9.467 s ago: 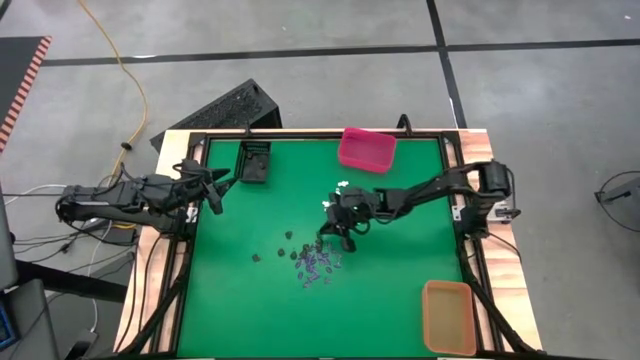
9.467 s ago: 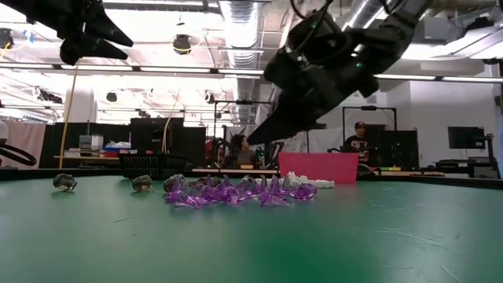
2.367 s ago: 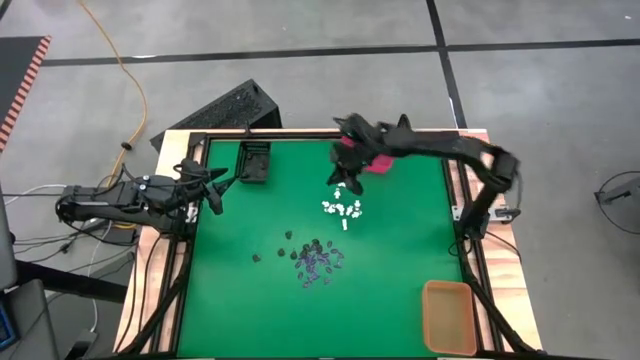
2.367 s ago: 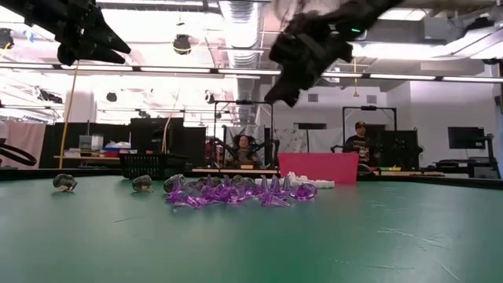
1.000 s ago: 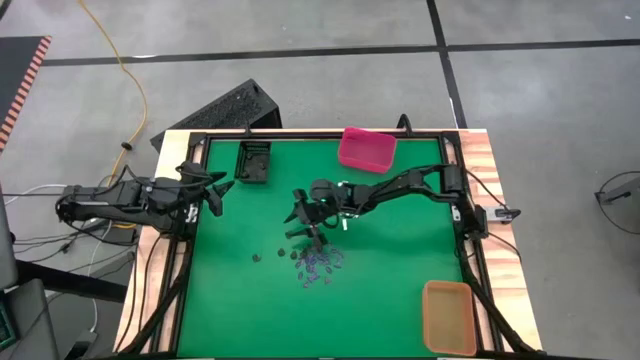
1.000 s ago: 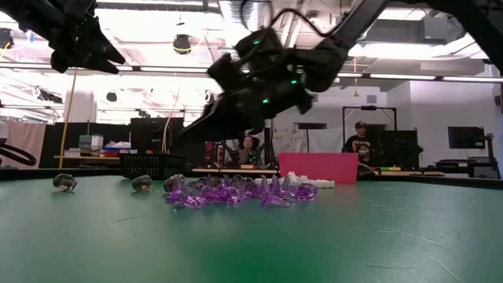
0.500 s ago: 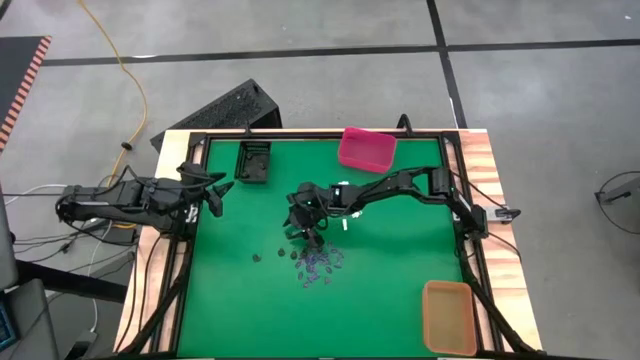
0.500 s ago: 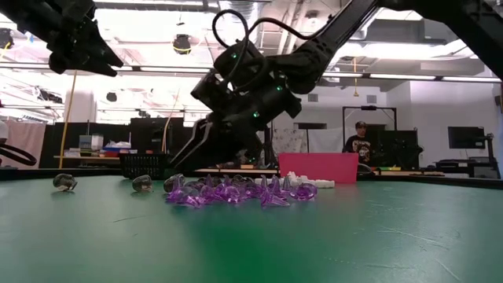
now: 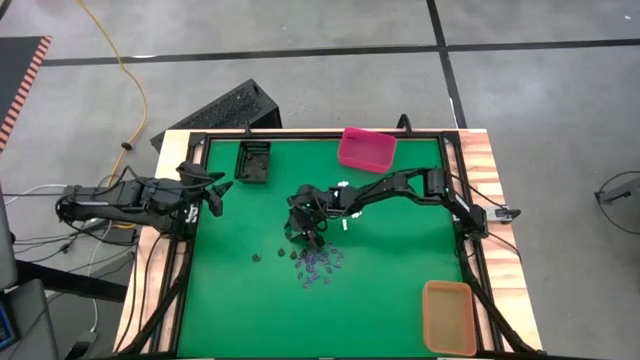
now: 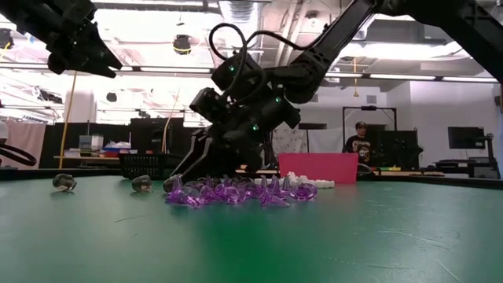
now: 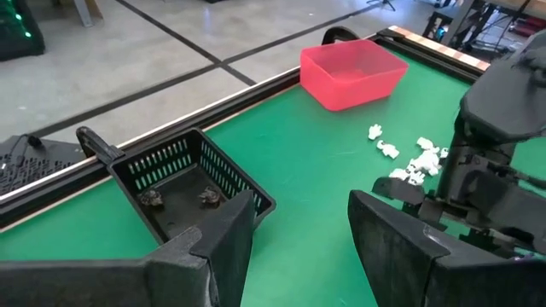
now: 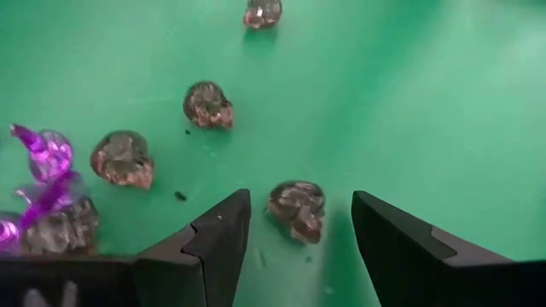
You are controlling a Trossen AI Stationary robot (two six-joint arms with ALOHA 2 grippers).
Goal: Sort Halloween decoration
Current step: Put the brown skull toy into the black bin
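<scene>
Right gripper [image 12: 297,223] is low over the mat, fingers spread wide, and a dark skull [image 12: 296,209] lies right in the gap between them, a touch closer to one finger than the other, not yet touched. It is a roundish lump with no real long axis, so my read is that the approach angle hardly matters; the jaws only need to drop straight and close.

Going outward: more dark skulls [image 12: 207,104] are scattered just beyond the fingertips, apart from each other, and off to one side a purple trinket [image 12: 44,159] marks the edge of the purple pile [image 10: 236,191]. That pile is near enough that a sloppy close could nudge it. The white bits [image 11: 415,161] lie farther off, toward the pink bin [image 9: 366,148].

Black bin [image 11: 189,189] already holds two dark pieces. The left gripper [image 9: 213,189], jaws parted, hangs beside it at the mat's left edge, well away from the skulls. The right arm is far nearer.
</scene>
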